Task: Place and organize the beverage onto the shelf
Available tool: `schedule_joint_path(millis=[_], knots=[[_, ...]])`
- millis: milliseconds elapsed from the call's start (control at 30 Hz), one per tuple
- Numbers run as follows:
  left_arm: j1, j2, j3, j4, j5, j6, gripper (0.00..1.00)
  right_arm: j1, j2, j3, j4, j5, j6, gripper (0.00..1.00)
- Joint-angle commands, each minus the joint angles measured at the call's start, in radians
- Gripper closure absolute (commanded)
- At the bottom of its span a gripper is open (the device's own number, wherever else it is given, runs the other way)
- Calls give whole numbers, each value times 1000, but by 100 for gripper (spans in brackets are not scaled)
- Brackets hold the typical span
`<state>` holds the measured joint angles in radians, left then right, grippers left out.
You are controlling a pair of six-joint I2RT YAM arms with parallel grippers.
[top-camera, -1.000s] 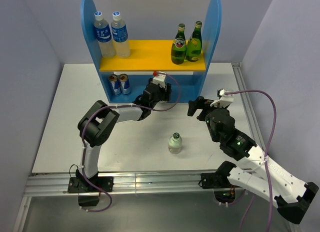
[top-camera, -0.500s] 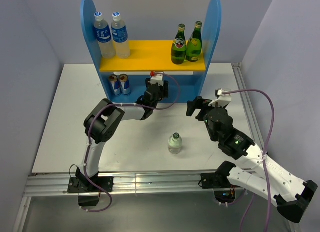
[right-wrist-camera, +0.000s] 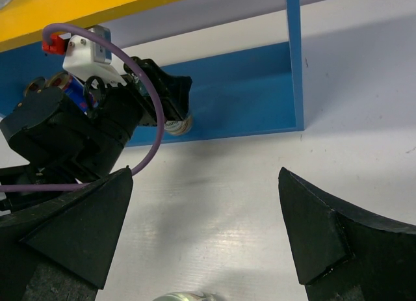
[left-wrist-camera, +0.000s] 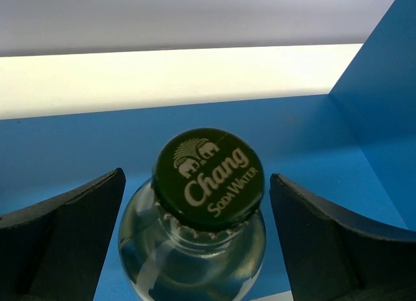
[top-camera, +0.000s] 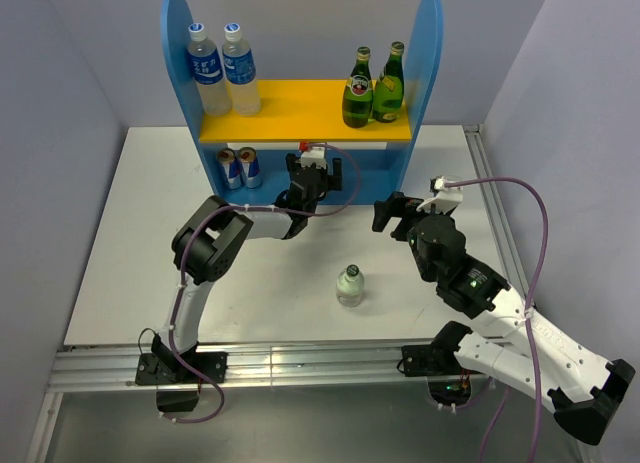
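Left tool [left-wrist-camera: 195, 242] spread around soda bottle [left-wrist-camera: 198, 216] inside shelf [top-camera: 300, 123] base | right tool [right-wrist-camera: 208, 242] apart, empty | one bottle [top-camera: 349, 285] left on desk [top-camera: 150, 253] before shelf

left arm [top-camera: 245, 223] reached further under shelf [top-camera: 300, 128] | right gripper [top-camera: 392, 212] shifted slightly left

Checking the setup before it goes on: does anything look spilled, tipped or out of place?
Nothing is spilled or tipped. Only one bottle stands alone on the table, off the shelf. The left gripper flanks a Chang bottle on the lower level.
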<state>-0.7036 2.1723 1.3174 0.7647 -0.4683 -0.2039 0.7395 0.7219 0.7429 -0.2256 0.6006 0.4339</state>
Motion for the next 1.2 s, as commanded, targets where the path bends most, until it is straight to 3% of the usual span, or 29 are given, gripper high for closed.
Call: schedule_joint_path(millis=[0, 333, 767, 933, 1167], knots=[[6, -71, 28, 114, -13, 20, 1, -5, -10, -8, 32, -1, 5, 0], [-20, -175, -93, 87, -49, 28, 1, -5, -35, -11, 26, -2, 8, 0], [-45, -324, -282, -16, 28, -34, 1, -3, -62, -14, 17, 2, 14, 0], [-128, -550, -495, -83, -58, 17, 1, -3, -68, -20, 14, 5, 17, 0], [-276, -981, -800, -255, -40, -113, 1, -3, -56, -16, 19, 11, 17, 0]])
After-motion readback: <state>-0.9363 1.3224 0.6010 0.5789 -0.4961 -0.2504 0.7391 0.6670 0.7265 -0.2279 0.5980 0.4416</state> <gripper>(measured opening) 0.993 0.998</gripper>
